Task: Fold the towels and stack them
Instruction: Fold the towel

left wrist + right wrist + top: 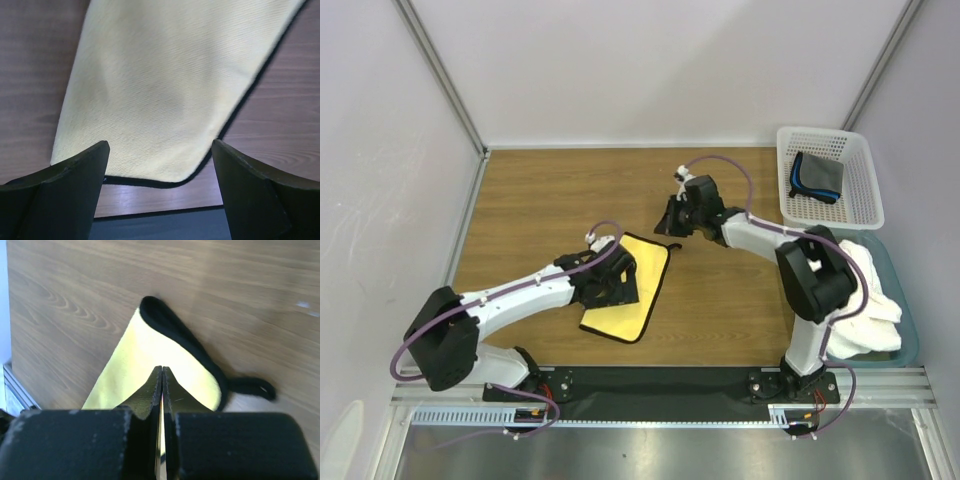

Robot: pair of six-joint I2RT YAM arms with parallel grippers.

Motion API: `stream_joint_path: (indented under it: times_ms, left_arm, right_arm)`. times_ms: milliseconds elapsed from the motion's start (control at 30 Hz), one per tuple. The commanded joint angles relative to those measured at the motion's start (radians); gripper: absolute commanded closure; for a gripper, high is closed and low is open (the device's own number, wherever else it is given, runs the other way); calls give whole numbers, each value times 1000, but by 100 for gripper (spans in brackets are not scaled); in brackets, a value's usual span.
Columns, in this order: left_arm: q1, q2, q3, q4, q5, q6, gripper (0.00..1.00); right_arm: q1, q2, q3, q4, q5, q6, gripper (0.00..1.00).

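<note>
Task at an early stage: the yellow towel (650, 272) lies at centre frame on the bench (540, 200) as a rough rectangle, apparently folded once, and nothing is stacked. The grey towel (817, 177) sits in the basket (868, 190) at upper right and the white towel (865, 285) lies bunched in the bin (912, 335) at right, neither yet laid out. The left gripper (159, 147) hovers wide open and empty over the yellow towel; the right gripper (161, 372) is fully closed at its looped corner, and it pinches no cloth.
</note>
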Motion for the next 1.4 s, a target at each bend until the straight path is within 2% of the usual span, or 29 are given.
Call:
stream_joint_path:
  times_ms: [0,133,367,533,700,800,833,1033,1267,1367]
  left_arm:
    - [8,-4,-64,41,6,-193,10]
    - [15,-32,-127,78,-15,-279,11]
    - [79,-53,-221,150,-5,-311,11]
    - [154,-58,-279,228,20,-280,11]
    - [208,-33,-252,251,-15,-196,12]
    - [263,14,-201,301,-5,-69,13]
    - [283,57,-180,308,0,24,14]
    - [292,246,40,338,101,409,18]
    - [291,402,239,319,178,637,18]
    - [292,477,348,253,137,706,19]
  right_arm:
    - [39,71,82,4,-49,-43,100]
    - [68,150,108,4,-49,-48,100]
    - [89,203,110,-64,35,-60,100]
    - [89,209,62,-87,147,-51,100]
    - [88,183,-30,-98,271,10,100]
    - [86,138,-125,-84,320,55,100]
    - [86,116,-148,-73,330,66,100]
    - [86,43,-298,-68,376,124,100]
    - [86,-89,-412,-177,457,179,100]
    - [86,-154,-444,-252,494,205,100]
